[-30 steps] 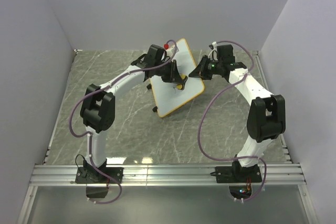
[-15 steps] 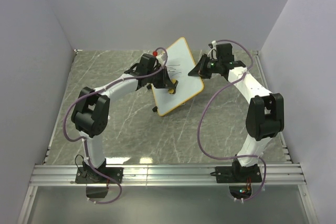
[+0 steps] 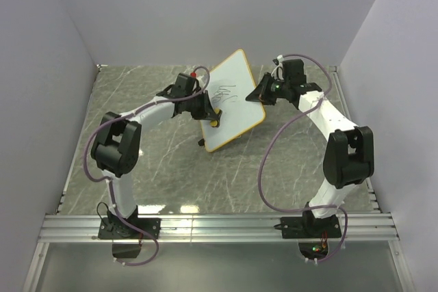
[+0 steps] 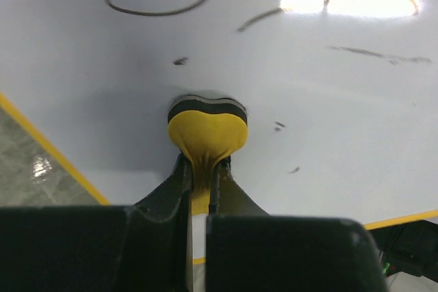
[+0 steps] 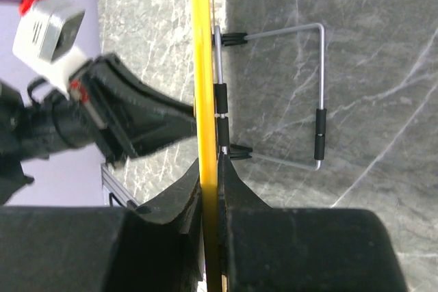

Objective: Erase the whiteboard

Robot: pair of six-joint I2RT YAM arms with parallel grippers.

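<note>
Near room: bare counter (image 3: 157,162) lies between the arm bases and the board; open on the left arm's side.
Left fingers (image 4: 198,169): together, clamped on the waist of the yellow bone-shaped eraser (image 4: 207,135); its long axis runs across the fingers.
Eraser contact: dark pad side pressed against the whiteboard (image 3: 233,111) face, in the board's near-left part, close to the left frame edge.
Whiteboard position: mid-counter toward the far side, propped tilted on its wire stand (image 5: 318,100); face turned to the left arm.
Key relation: unerased scribbles (image 4: 161,5) lie ahead of the eraser, up the face and toward the far corner; small specks sit just beside the pad.
Judged stroke direction: away from the fingers, up and across the face.
Edge limit: orange-yellow frame (image 5: 202,66) bounds the stroke; the left edge is nearest.
Right fingers (image 5: 209,176): clamped on the frame at the board's right edge, steadying it; well apart from the eraser.
</note>
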